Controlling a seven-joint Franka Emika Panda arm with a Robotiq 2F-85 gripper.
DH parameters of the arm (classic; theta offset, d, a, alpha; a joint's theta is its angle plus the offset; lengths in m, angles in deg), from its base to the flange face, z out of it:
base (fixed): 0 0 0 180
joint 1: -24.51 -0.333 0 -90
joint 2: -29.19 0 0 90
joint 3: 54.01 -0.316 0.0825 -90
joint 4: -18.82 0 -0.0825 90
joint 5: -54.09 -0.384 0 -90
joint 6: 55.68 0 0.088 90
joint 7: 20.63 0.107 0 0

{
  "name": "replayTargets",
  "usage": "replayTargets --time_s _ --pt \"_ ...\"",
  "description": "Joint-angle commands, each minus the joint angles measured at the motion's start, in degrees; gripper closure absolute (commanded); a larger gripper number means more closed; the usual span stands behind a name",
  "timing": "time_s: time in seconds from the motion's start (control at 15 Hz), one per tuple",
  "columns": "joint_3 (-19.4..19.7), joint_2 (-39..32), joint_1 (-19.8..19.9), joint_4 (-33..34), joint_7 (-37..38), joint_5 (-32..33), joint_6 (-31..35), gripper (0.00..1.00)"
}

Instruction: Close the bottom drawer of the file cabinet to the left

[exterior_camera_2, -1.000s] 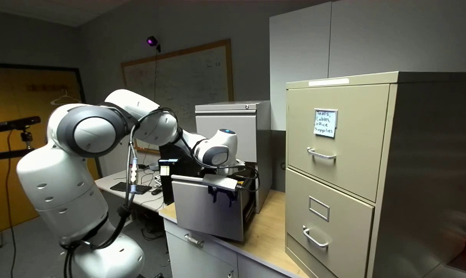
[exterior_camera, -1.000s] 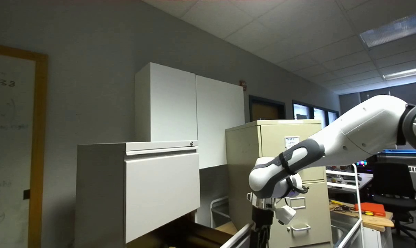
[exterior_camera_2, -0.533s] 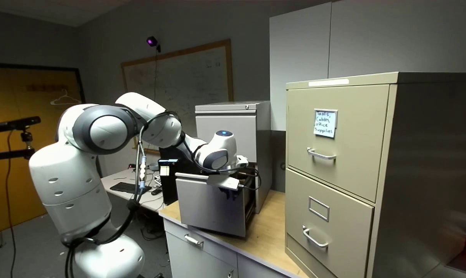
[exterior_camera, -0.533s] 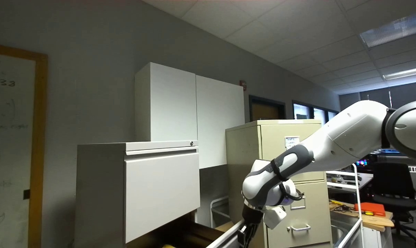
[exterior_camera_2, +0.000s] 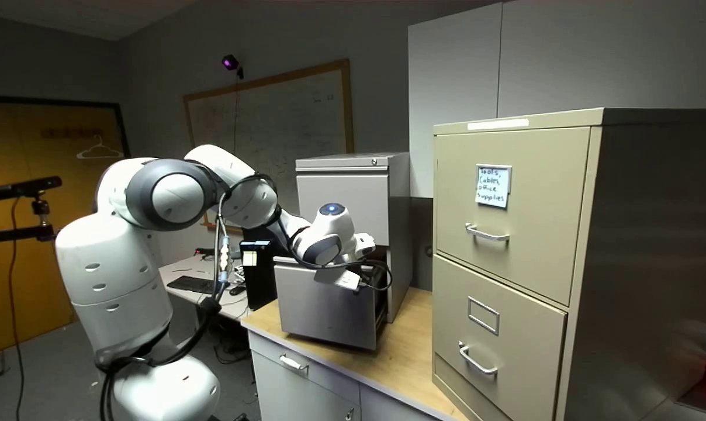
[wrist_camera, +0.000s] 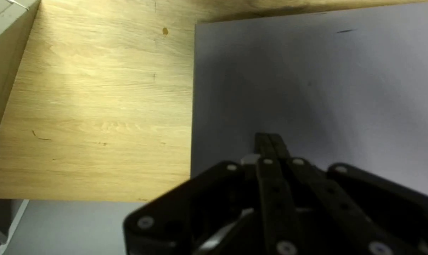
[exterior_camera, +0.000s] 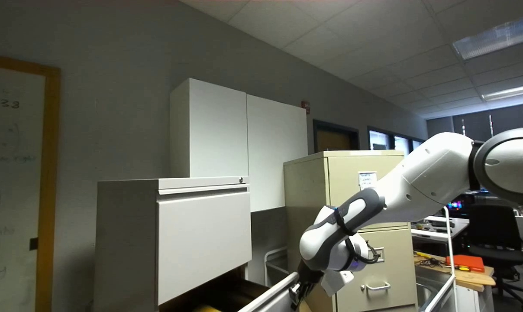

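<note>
"Low in the broad pale grey-white metal file cabinet (exterior_camera: 127,242), how does the wide bottom drawer with the plain grey-white metal front (exterior_camera_2: 326,313) stand?"

"Partly out: in both exterior views its front sits well forward of the big boxy pale metal drawer (exterior_camera_2: 344,207) above."

"And the gripper?"

"The black, jointed gripper (wrist_camera: 270,137) is at the outer face, jaws clenched together with nothing between them (a blunt pusher, really). Whether it touches the metal or stops just short, I cannot tell."

"So how much is done?"

"I'd judge the setting-up done and the closing unfinished: the front must go inward until it lines up with the one above."

"Anything further out to mind?"

"The pale wood-grained countertop (exterior_camera_2: 408,339) lies beneath, and the tall beige metal cabinet with small silver handles (exterior_camera_2: 540,234) stands apart to the side; neither looks likely to block it."
</note>
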State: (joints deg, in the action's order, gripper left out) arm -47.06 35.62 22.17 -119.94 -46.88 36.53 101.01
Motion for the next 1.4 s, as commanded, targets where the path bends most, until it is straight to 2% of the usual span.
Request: replayTargets --time_s 0.0,0.4,0.73,1.0,1.33 --pt "-0.1 -2.1 -1.6 3.7 -1.9 -5.0 4.4 1.0" --pt "0.1 -4.9 -2.9 9.6 -8.7 -15.3 4.6 1.0" --pt "-0.1 -9.3 -3.2 19.0 -15.2 -23.3 3.1 1.0" --pt "-0.6 -14.7 -2.4 25.8 -18.2 -26.3 0.3 1.0" --pt "-0.7 -22.1 -1.8 35.3 -18.0 -26.1 -2.5 1.0"
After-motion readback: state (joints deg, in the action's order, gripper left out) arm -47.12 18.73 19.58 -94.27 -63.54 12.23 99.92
